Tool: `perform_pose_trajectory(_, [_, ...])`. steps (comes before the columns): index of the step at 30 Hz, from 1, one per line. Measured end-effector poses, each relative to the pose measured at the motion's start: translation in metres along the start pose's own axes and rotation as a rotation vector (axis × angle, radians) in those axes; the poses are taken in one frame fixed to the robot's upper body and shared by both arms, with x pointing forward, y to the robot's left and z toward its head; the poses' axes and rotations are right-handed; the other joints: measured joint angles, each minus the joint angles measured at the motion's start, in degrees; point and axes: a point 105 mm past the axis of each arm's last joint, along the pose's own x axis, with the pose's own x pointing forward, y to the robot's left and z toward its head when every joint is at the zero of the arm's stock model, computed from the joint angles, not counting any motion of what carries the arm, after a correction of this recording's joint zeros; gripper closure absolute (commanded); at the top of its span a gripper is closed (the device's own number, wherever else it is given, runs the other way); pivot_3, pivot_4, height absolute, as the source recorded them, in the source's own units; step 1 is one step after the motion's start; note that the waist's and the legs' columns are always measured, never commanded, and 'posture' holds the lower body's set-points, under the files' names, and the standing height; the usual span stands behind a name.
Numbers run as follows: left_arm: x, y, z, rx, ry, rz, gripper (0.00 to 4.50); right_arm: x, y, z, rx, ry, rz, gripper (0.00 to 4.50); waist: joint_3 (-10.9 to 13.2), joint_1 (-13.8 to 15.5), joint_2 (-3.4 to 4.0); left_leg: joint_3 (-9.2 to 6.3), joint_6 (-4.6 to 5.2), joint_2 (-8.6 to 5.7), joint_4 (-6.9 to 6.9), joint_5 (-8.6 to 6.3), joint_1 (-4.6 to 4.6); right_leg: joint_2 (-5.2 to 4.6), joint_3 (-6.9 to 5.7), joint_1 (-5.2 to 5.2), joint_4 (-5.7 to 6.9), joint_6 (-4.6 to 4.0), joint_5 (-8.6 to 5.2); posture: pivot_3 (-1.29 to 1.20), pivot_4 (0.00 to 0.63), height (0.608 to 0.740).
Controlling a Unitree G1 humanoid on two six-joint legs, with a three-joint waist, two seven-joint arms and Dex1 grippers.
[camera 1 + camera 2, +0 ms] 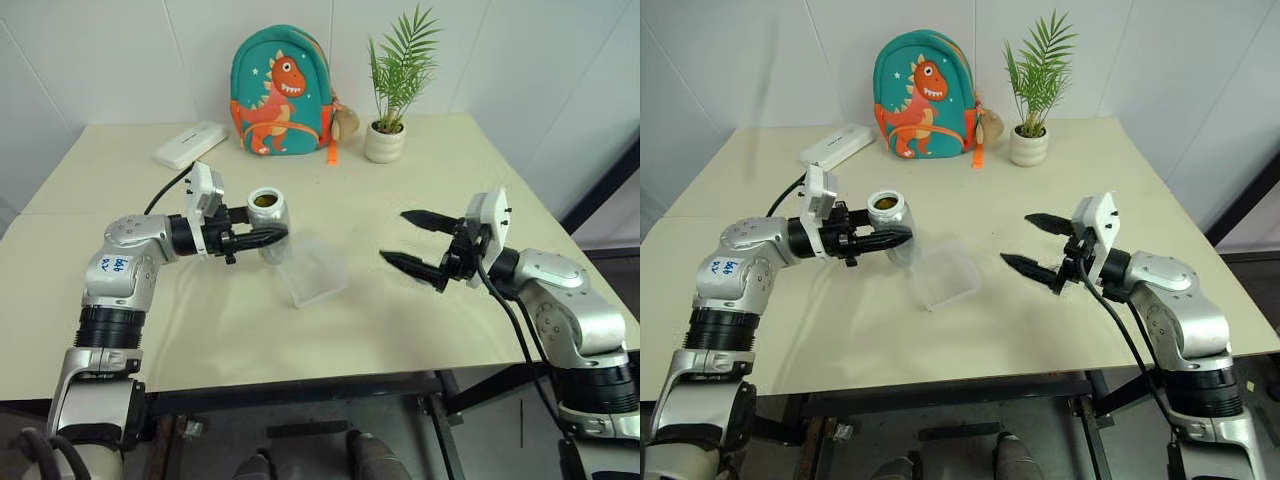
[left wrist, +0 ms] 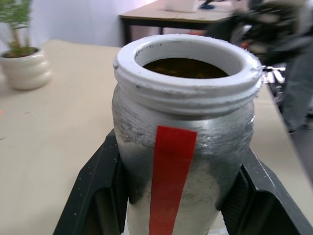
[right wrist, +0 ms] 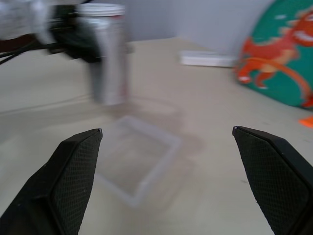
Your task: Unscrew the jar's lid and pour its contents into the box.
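Jar (image 1: 268,215) mouth is uncovered and you have it upright, raised off the worktop (image 1: 420,180) just behind the box (image 1: 318,271), with the left gripper (image 1: 262,238) pinching its body from both sides. The lid is nowhere to be seen in these views, so I can't tell you where it lies. The dark contents (image 2: 185,67) sit close under the white threaded rim.

Your main risk is the pour missing. The box is clear, shallow and small, and the jar's mouth stands behind its far edge rather than over it; tip from there and the bits fall on the worktop. Carry the mouth over the middle of the box first. Tip slowly too: a fast roll could send pellets bouncing out over the low walls. The grip is around the middle of a smooth metal side, so the jar could slip or swivel between the jaws as you turn the wrist. The box is light and unheld; a nudge from the jar would slide it.

Your left forearm reaches across level, pointing toward the right. The right gripper (image 1: 420,243) hangs above the worktop, to the right of the box and apart from it, pointing level toward the left, its jaws spread wide and empty.
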Motion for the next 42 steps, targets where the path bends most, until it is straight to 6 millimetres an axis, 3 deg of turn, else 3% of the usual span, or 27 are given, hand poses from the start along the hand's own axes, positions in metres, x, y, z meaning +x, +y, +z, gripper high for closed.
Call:
perform_pose_trajectory(4, [-0.012,0.025,0.003,0.075,0.052,0.072,2.54,0.0,0.016,0.009,-0.008,0.014,0.074,0.01,0.02,0.01,-0.07,0.03,-0.03,0.0,0.0,-0.05,-0.04,-0.01,0.0,0.0,-0.13,-0.02,0.01,0.0,0.15,0.74])
perform_pose_trajectory(7, [-0.011,0.036,0.007,0.14,0.091,0.095,2.54,-0.002,0.014,0.008,-0.002,0.022,0.055,0.01,0.02,0.17,-0.1,0.05,-0.03,0.0,-0.01,-0.1,-0.06,-0.02,0.0,0.0,-0.19,-0.02,0.01,0.0,0.15,0.74])
perform_pose_trajectory(14, [0.0,0.048,-0.005,0.279,0.238,0.19,2.54,-0.008,0.008,-0.007,0.007,0.055,-0.025,0.01,0.02,0.07,-0.11,0.12,0.18,0.02,-0.01,-0.3,-0.07,-0.01,0.05,-0.03,-0.1,0.23,0.02,0.0,0.15,0.74])
perform_pose_trajectory(17, [0.015,0.054,0.006,0.59,0.288,0.297,2.54,-0.011,0.005,-0.019,0.032,0.067,-0.07,0.01,0.03,0.62,-0.13,0.13,0.18,0.02,0.0,-0.31,-0.08,-0.01,0.07,-0.03,-0.11,0.42,0.1,0.0,0.15,0.74])
perform_pose_trajectory(20, [0.021,0.059,0.017,1.044,0.364,0.415,2.54,-0.012,0.002,-0.024,0.036,0.071,-0.098,0.01,0.03,0.63,-0.14,0.25,0.16,0.02,0.0,-0.32,0.0,-0.01,0.22,-0.03,-0.1,0.78,0.3,0.0,0.15,0.74])
perform_pose_trajectory(23, [0.026,0.055,0.024,1.399,0.348,0.484,2.54,-0.011,0.001,-0.023,0.034,0.053,-0.112,0.01,0.03,0.61,-0.14,0.32,0.16,0.02,0.01,-0.32,0.03,-0.01,0.25,-0.03,-0.11,1.04,0.45,0.0,0.15,0.74])
perform_pose_trajectory(26, [0.035,0.042,0.017,1.768,0.309,0.471,2.54,-0.009,0.0,-0.024,0.042,0.039,-0.128,0.01,0.04,0.62,-0.15,0.4,0.13,0.02,0.04,-0.34,0.02,-0.02,0.3,-0.03,-0.16,1.08,0.48,0.0,0.15,0.74])
perform_pose_trajectory(28, [0.042,0.032,0.013,1.905,0.246,0.452,2.54,-0.008,0.0,-0.024,0.049,0.03,-0.131,0.01,0.03,0.76,-0.16,0.44,0.07,0.02,0.06,-0.37,0.01,-0.02,0.31,-0.03,-0.22,1.08,0.47,0.0,0.15,0.74])
perform_pose_trajectory(32, [0.053,0.017,0.003,2.068,0.154,0.405,2.54,-0.006,-0.001,-0.025,0.064,0.017,-0.149,0.01,0.03,0.73,-0.16,0.49,0.03,0.03,0.04,-0.47,-0.01,-0.02,0.31,-0.05,-0.29,1.08,0.47,0.0,0.15,0.74])
perform_pose_trajectory(42, [0.063,-0.011,0.005,2.332,-0.028,0.393,2.54,-0.002,-0.004,-0.029,0.097,-0.014,-0.186,0.01,0.03,0.92,-0.16,0.56,0.11,0.06,0.04,-0.78,0.01,-0.02,0.32,-0.08,-0.17,1.13,0.42,0.0,0.15,0.74])
